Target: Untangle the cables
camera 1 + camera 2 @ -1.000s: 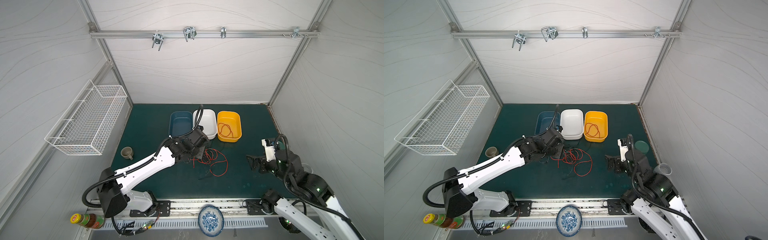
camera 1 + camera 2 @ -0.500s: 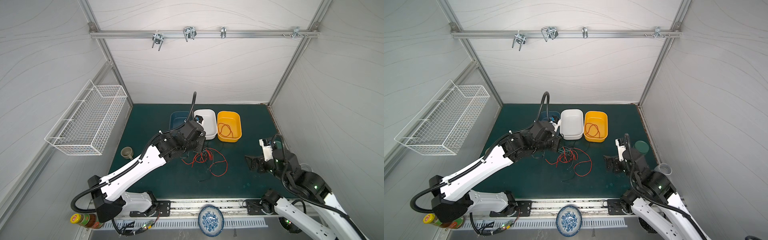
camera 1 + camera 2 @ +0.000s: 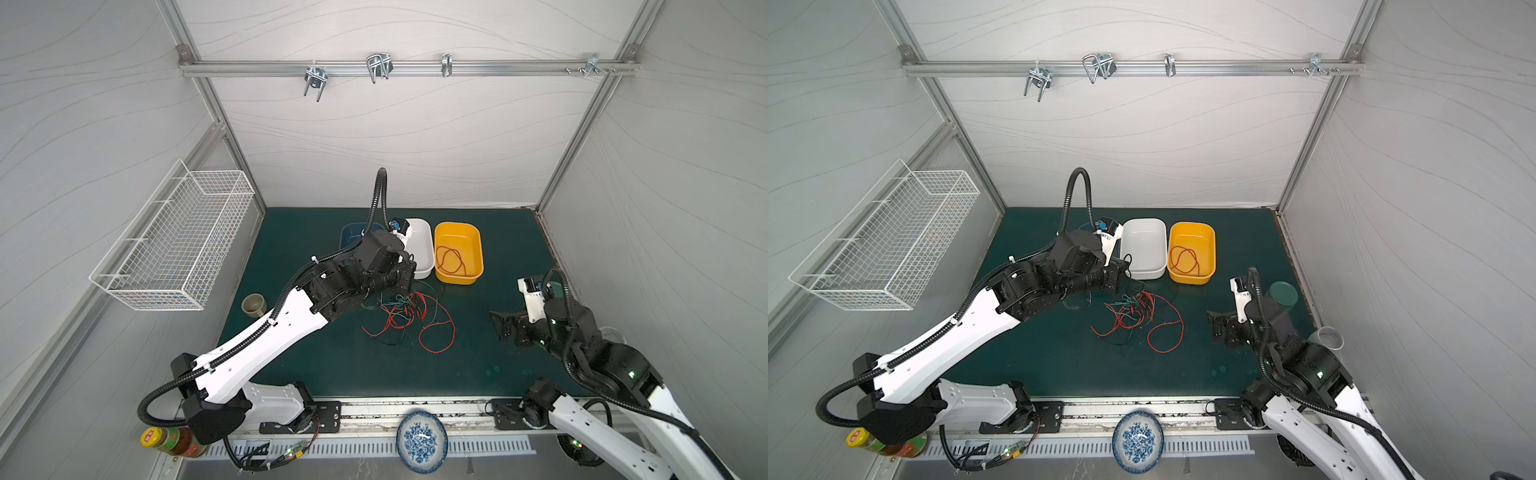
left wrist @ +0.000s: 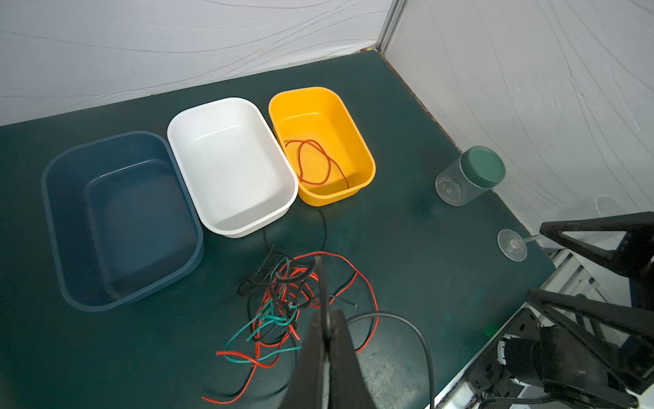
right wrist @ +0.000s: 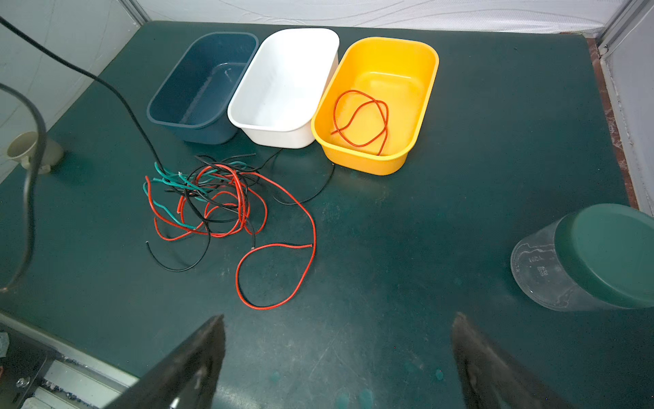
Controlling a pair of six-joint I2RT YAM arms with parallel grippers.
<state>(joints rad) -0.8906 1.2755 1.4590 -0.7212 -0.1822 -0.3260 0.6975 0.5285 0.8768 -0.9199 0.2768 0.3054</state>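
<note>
Left gripper [image 4: 319, 263], clamped on a black cable [image 5: 116, 92], has risen off the tangle [image 5: 212, 198], drawing that strand taut. Separation appears under way; right gripper [image 5: 338, 318] idles at the near right, jaws apart

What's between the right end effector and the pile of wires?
Nothing: only bare green mat separates the right end effector from the wires, as the right wrist view shows.
</note>
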